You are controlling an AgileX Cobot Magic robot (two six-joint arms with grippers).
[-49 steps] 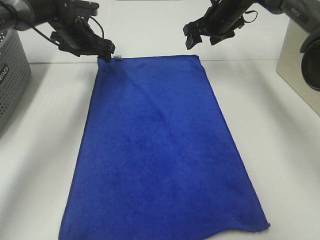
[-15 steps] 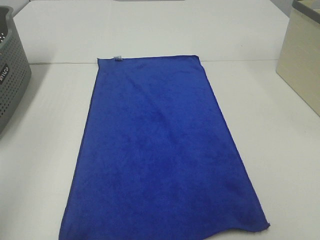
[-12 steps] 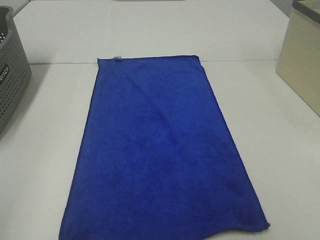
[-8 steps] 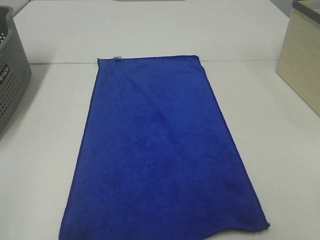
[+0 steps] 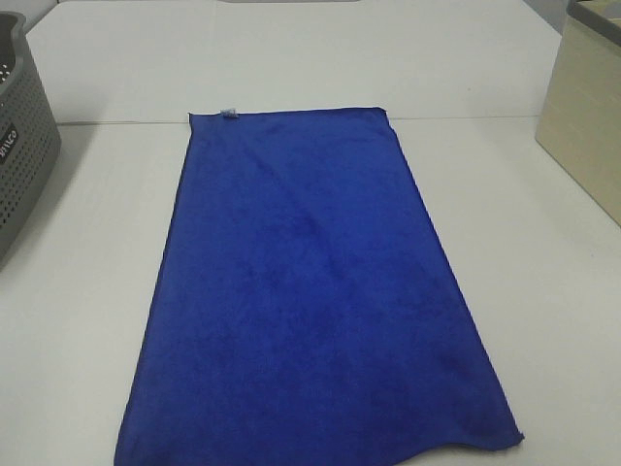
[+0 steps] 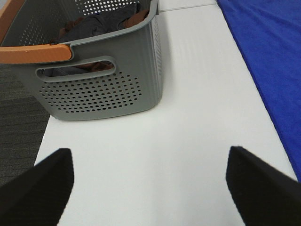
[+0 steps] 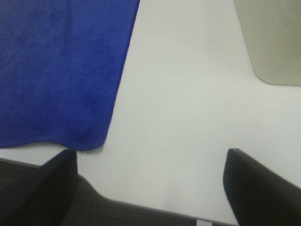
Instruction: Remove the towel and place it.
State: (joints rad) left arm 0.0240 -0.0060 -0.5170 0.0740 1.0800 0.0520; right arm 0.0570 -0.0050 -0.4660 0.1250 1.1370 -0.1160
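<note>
The royal-blue towel [image 5: 310,291] lies flat on the white table [image 5: 78,291], its long side running from near to far, with its small white tag [image 5: 229,113] at the far left corner. Neither arm shows in the exterior high view. In the left wrist view my left gripper [image 6: 150,188] is open and empty over bare table, with the towel's edge [image 6: 277,56] off to one side. In the right wrist view my right gripper [image 7: 150,188] is open and empty near the table's front edge, beside a near corner of the towel [image 7: 61,70].
A grey perforated basket [image 5: 19,146] with an orange handle [image 6: 35,52] holds dark clothes at the left. A beige box [image 5: 582,116] stands at the right and also shows in the right wrist view [image 7: 273,42]. The table's front edge [image 7: 141,205] runs under the right gripper.
Both arms, which were at the towel's far corners 3.3 s ago, have left the exterior view. The towel lies as before; it has not moved in the last second.
</note>
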